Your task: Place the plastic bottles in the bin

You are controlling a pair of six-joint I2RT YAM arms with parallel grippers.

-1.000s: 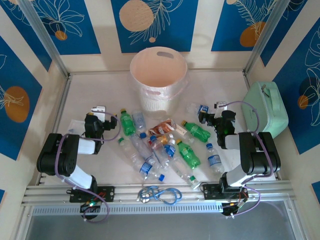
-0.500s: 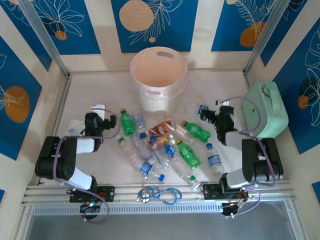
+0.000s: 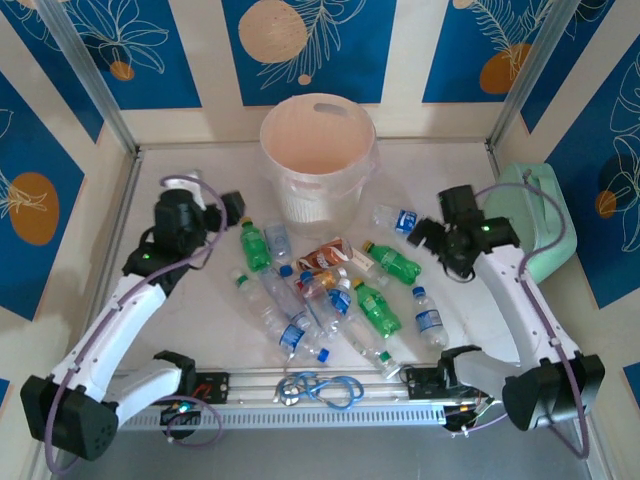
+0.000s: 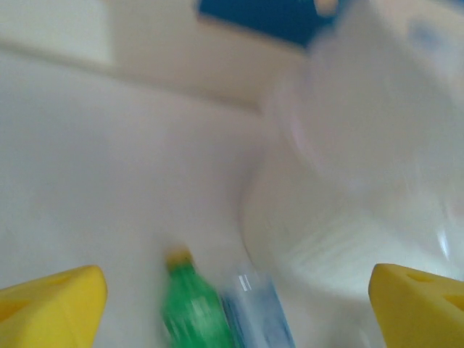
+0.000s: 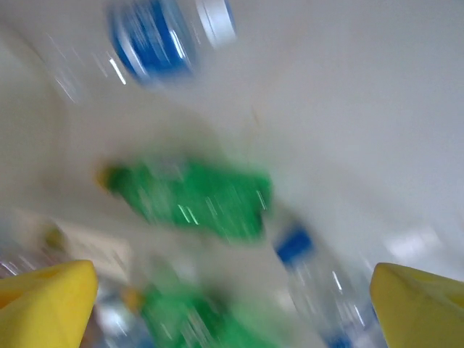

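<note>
Plastic bottles lie scattered mid-table in a heap [image 3: 320,300], clear ones with blue caps and green ones with yellow caps. The white bin [image 3: 318,160] stands upright behind them. My left gripper [image 3: 232,207] hovers open just left of a green bottle [image 3: 254,245] and a clear one [image 3: 278,240]; its wrist view, blurred, shows that green bottle [image 4: 192,308], the clear bottle [image 4: 257,312] and the bin wall [image 4: 362,181]. My right gripper [image 3: 425,235] is open beside a clear blue-labelled bottle [image 3: 396,218] and a green bottle [image 3: 393,262], seen blurred as the green bottle [image 5: 196,196]. Nothing is held.
A mint-green case [image 3: 535,225] leans at the right wall, close behind the right arm. Blue looped cords [image 3: 320,388] lie on the front rail. Walls and metal posts close the table in on three sides.
Both arms have unfolded and risen. The left gripper swung up toward the bin side of the pile; the right gripper rose over the bottles at the right. Both wrist views are motion-blurred.
</note>
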